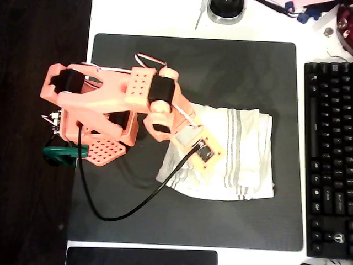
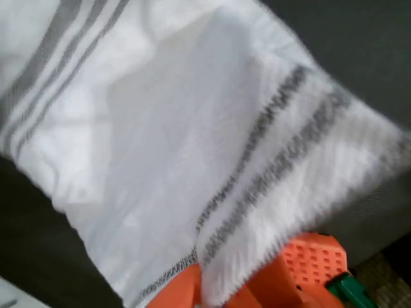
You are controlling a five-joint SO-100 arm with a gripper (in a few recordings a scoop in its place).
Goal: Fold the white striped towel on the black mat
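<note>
The white striped towel (image 1: 242,154) lies crumpled and partly doubled over on the right half of the black mat (image 1: 220,61). My orange arm reaches from the left across the towel's left part, and its wrist (image 1: 204,154) hides the gripper from above. In the wrist view the towel (image 2: 167,147) hangs close to the camera with grey stripe bands running across it. A striped corner of it sits between the orange fingers (image 2: 180,292) of my gripper (image 2: 218,292), which looks shut on the cloth. The mat (image 2: 359,38) shows dark behind it.
A black keyboard (image 1: 331,160) lies off the mat's right edge. The arm's base (image 1: 94,132) and a green clamp (image 1: 58,154) stand at the mat's left edge. A black cable (image 1: 127,204) loops over the mat's lower left. A round object (image 1: 226,8) sits at the top.
</note>
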